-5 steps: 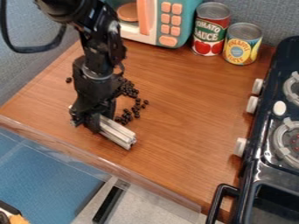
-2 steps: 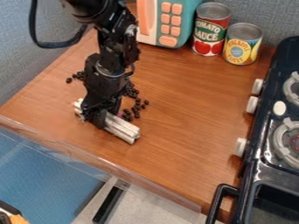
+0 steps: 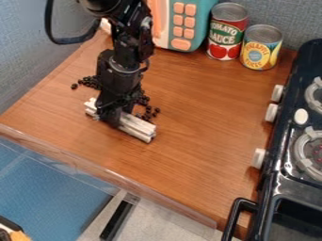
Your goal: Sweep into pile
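Closed around the middle of a pale ribbed bar [image 3: 137, 126], the claw [image 3: 110, 117] hangs low over the bench [image 3: 207, 108], with a length of the bar sticking out on either side of it. Above the claw, the black arm [image 3: 119, 70] comes down from the top edge of the view, nearly upright, its lower part leaning a little so that the claw sits slightly left of the wrist. The bar lies across the claw, its long axis running from upper left to lower right in the view, one end pointing toward the near right. Small dark beads [image 3: 88, 83] lie behind the claw, some beyond it to the left and others just to its right, behind the bar. Well apart from the claw, beyond it and to the right, stand a red can [image 3: 227, 35] and a yellow can [image 3: 260, 49]; the toy stove [image 3: 283, 169] is farther right.
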Controlling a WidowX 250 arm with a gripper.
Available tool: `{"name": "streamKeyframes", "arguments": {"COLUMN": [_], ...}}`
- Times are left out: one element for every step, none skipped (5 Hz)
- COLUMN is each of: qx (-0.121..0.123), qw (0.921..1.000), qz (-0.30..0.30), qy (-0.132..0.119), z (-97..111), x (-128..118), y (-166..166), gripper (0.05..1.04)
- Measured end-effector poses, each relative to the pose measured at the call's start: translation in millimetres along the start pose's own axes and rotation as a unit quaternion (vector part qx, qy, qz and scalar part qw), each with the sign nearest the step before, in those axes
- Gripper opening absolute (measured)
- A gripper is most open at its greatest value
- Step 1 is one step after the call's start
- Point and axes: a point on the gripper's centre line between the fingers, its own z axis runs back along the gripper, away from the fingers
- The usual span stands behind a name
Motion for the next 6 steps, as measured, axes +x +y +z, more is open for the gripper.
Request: {"name": "streamKeyframes", "arguments": {"qx": [-0.002, -0.003, 0.004, -0.003, -0.005, -0.003], "qw": [1.0, 0.9997, 0.9995, 0.9993, 0.9987, 0.9983], "qz": [0.007, 0.022, 0.03, 0.037, 0.05, 0.057], "qy": [-0.001, 0.004, 0.004, 0.003, 0.004, 0.006], "z": [-1, -1, -1, -1, -1, -1], "x": [2, 3, 4, 6, 8, 8], "y": [-6, -14, -17, -28, -35, -41], "gripper": [0.374, 0.373, 0.373, 0.373, 0.373, 0.373]}}
